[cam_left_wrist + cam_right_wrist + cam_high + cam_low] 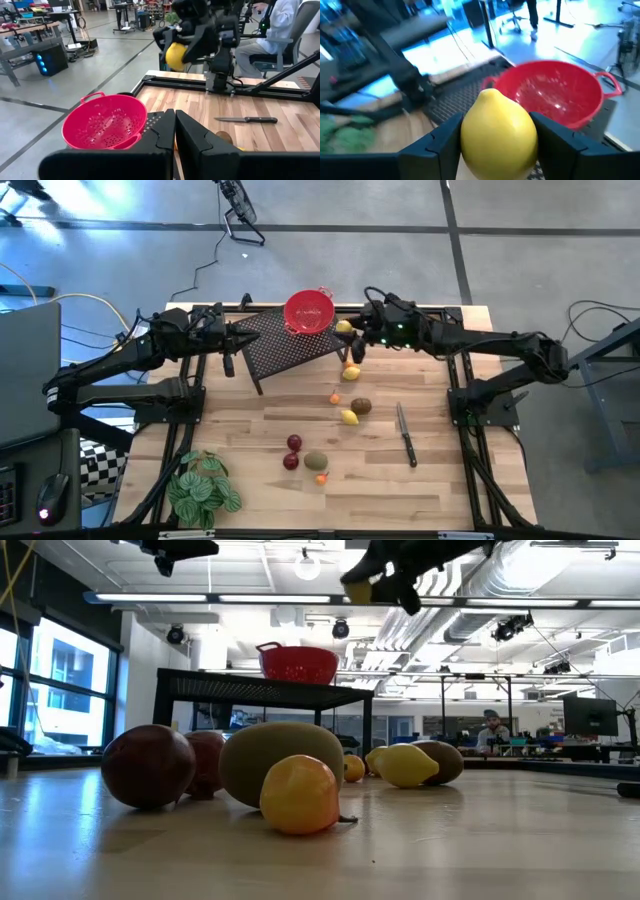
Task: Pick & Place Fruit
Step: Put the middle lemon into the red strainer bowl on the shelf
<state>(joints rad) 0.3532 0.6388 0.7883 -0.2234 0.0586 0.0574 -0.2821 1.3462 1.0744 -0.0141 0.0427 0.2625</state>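
while left claw pressed together, right claw pinches lemon near colander.

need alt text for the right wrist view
The right tool grips a yellow lemon between its two dark fingers, close to a red colander on a black mesh rack. The other arm reaches in beyond.

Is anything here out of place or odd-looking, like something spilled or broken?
Nothing looks spilled or broken. The one odd item is a kitchen knife lying bare on the table near the loose fruit. The right gripper holds a lemon beside the red colander, which sits on a black mesh stand.
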